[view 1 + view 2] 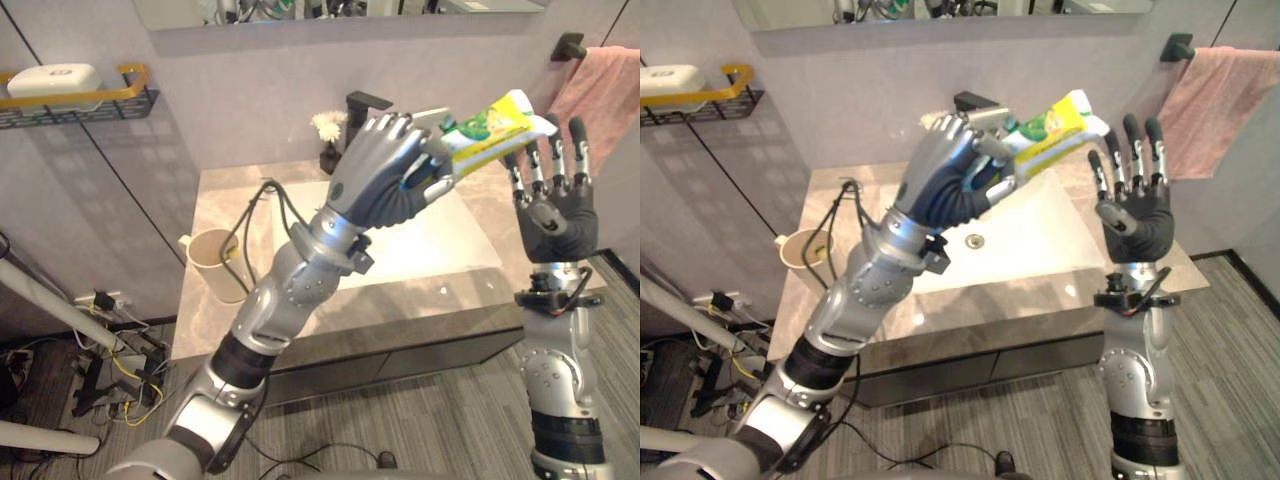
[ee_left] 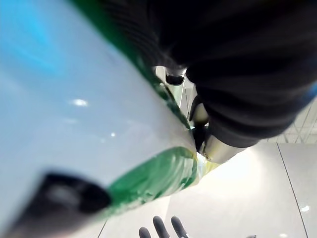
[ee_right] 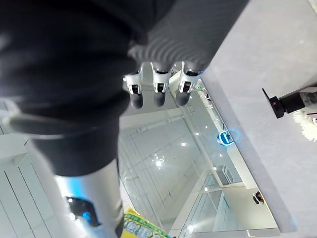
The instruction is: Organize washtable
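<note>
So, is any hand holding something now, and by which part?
The left hand grips a toothpaste tube by its lower end. The right hand is open and holds nothing.

The left arm (image 1: 285, 290) and right arm (image 1: 548, 372) are silver-grey, made of rounded segments with dark bands at the joints; the left hand (image 1: 385, 175) and right hand (image 1: 555, 215) wear dark ribbed covers; silver fingers (image 1: 555, 168) end in dark tips.

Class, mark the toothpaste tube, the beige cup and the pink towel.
toothpaste tube (image 1: 490, 130): left eye view, on its yellow-green body.
cup (image 1: 210, 272): left eye view, on its outer wall.
towel (image 1: 605, 85): left eye view, on the hanging cloth.
</note>
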